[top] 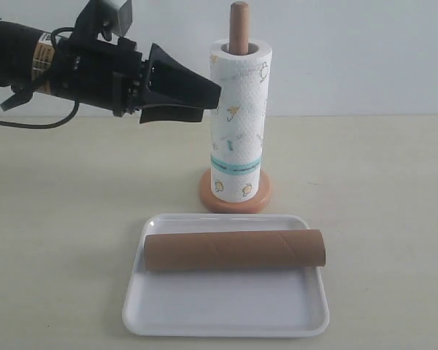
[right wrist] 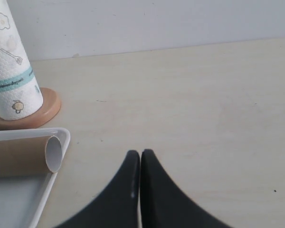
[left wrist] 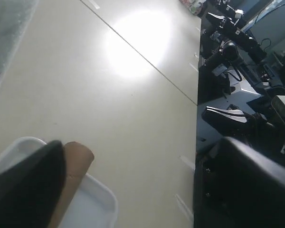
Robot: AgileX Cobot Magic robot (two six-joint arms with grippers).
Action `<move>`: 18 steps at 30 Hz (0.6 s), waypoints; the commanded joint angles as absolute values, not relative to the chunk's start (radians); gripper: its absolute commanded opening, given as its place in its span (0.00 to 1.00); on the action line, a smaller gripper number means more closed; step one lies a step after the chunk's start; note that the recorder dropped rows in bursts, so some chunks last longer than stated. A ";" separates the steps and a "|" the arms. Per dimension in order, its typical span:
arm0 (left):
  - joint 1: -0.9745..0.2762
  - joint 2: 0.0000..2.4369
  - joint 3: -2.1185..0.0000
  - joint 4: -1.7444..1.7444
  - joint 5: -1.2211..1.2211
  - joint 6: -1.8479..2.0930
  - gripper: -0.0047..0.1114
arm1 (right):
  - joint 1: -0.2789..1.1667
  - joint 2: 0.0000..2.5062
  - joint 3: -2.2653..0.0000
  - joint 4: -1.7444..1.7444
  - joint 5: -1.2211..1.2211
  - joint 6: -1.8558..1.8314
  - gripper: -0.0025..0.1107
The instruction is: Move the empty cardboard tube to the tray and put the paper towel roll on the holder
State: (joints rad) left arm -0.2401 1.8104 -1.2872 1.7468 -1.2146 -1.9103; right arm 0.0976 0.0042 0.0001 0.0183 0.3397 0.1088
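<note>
Cradling cardboard tube (top: 233, 250), glossy tray (top: 226, 313); embossed roll (top: 239, 124) on wooden holder (top: 239, 25); left gripper (top: 210, 103) seemingly parted, right gripper (right wrist: 140, 154) pinched.

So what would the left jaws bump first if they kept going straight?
Probably the paper towel roll on the holder: the left gripper points sideways at its upper part, tips close beside it. Depth is hard to judge from this view.

Frontal exterior view, oblique wrist views, the tray (top: 226, 310) common to all.
</note>
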 commanded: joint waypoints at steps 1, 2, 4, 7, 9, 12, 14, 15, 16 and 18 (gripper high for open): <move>-0.237 1.800 -1.285 1.744 -1.221 -1.932 0.35 | 0.092 0.000 0.000 0.016 0.334 0.110 0.02; -0.233 1.800 -1.285 1.744 -1.221 -1.942 0.24 | 0.092 0.000 0.000 0.016 0.334 0.110 0.02; -0.230 1.796 -1.285 1.744 -1.221 -1.963 0.07 | 0.092 0.000 0.000 0.016 0.334 0.110 0.02; -0.219 1.775 -1.280 1.744 -1.221 -1.958 0.08 | 0.092 0.000 0.000 0.016 0.334 0.110 0.02; -0.220 1.745 -1.262 1.744 -1.221 -1.926 0.08 | 0.092 0.000 0.000 0.016 0.334 0.110 0.02; -0.219 1.678 -1.202 1.744 -1.221 -1.845 0.08 | 0.092 0.000 0.000 0.016 0.334 0.110 0.02; -0.219 1.619 -1.153 1.744 -1.221 -1.804 0.08 | 0.092 0.000 0.000 0.016 0.334 0.110 0.02; -0.219 1.587 -1.123 1.744 -1.221 -1.778 0.08 | 0.092 0.000 0.000 0.016 0.334 0.110 0.02; -0.219 1.562 -1.097 1.744 -1.221 -1.738 0.08 | 0.092 0.000 0.000 0.016 0.334 0.110 0.02; -0.221 1.507 -1.018 1.654 -1.221 -1.656 0.08 | 0.092 0.000 0.000 0.016 0.334 0.110 0.02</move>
State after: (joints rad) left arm -0.2194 1.5745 -1.0979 1.7316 -1.2146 -1.7541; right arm 0.0976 0.0042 0.0001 0.0183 0.3397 0.1088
